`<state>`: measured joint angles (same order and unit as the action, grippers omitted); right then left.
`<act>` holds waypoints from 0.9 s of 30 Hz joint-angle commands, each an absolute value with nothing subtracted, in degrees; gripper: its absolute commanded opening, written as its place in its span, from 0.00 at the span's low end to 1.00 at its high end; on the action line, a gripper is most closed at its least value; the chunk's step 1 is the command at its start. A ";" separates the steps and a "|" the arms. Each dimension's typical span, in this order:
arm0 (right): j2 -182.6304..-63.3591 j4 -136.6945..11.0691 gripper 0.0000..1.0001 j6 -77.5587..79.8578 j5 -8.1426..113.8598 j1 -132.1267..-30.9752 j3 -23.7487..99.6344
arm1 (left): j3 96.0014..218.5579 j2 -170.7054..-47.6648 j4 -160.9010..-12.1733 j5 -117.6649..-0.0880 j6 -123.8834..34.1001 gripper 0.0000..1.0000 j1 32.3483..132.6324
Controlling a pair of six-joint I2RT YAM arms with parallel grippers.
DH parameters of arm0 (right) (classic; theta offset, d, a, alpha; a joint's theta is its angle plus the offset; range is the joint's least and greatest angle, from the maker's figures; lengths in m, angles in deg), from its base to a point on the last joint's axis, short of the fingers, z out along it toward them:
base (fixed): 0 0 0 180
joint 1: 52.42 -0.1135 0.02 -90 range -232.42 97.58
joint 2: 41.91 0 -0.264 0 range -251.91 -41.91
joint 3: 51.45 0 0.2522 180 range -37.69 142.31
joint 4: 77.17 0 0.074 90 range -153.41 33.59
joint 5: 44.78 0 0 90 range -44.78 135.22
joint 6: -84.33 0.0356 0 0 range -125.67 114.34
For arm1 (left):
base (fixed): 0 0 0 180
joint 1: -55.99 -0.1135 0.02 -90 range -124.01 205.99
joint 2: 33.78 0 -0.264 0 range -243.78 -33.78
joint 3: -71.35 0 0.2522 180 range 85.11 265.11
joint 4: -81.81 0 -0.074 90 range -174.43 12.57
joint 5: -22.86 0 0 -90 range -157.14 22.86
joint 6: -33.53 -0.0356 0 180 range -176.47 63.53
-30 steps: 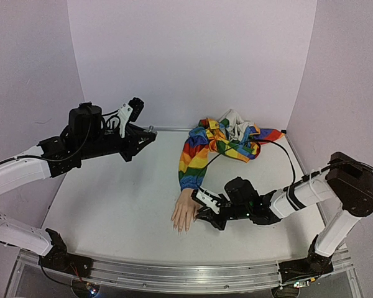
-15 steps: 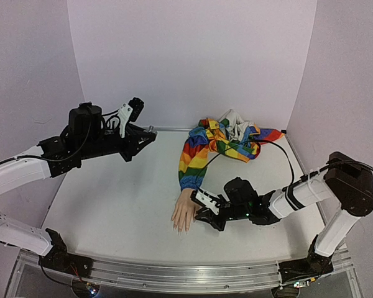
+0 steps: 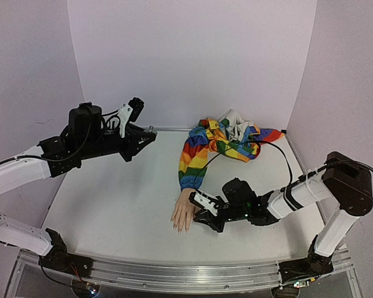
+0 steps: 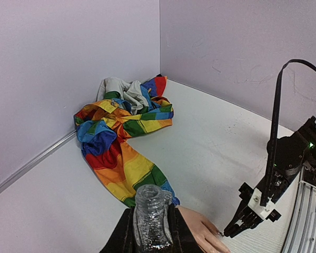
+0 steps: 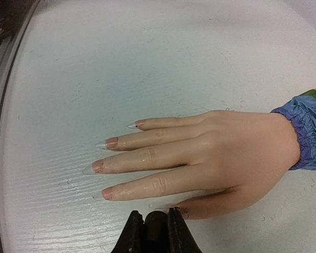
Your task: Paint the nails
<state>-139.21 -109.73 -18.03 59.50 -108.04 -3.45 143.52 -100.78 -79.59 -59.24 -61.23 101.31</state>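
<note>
Nails point(image 5: 111, 142): on mannequin hand point(image 5: 221, 150), palm-down on table point(image 5: 147, 52). Right tool point(image 5: 154, 215): clamped on dark handle point(image 5: 156, 227), just beside thumb. Left tool point(image 4: 149, 236): gripping open clear bottle point(image 4: 150, 211), raised, well apart. Risk: a sideways nudge likely shifts the loose hand, smearing polish onto skin.

I see four nails point(image 5: 111, 142), long and pointed, clear at the tips and pink at the base. They lie flat on the pale hand point(image 5: 221, 153), pointing near.
</note>
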 commanded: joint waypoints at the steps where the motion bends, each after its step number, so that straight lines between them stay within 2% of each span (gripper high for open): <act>1: -139.21 -111.13 0.00 -17.48 61.21 -108.53 -1.57 | 143.81 -98.84 -83.05 -58.44 -62.36 0.00 100.99; 15: -137.28 -111.84 0.00 -17.27 62.10 -108.72 -2.52 | 143.80 -98.90 -83.11 -58.44 -62.45 0.00 100.99; 27: -131.44 -112.23 0.00 -16.80 54.80 -108.77 -6.56 | 143.91 -99.50 -83.10 -58.37 -62.36 0.00 100.99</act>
<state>-133.00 -110.32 -17.57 58.21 -108.45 -6.56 143.52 -100.78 -79.59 -59.24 -61.23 101.31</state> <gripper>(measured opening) 0.128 0.167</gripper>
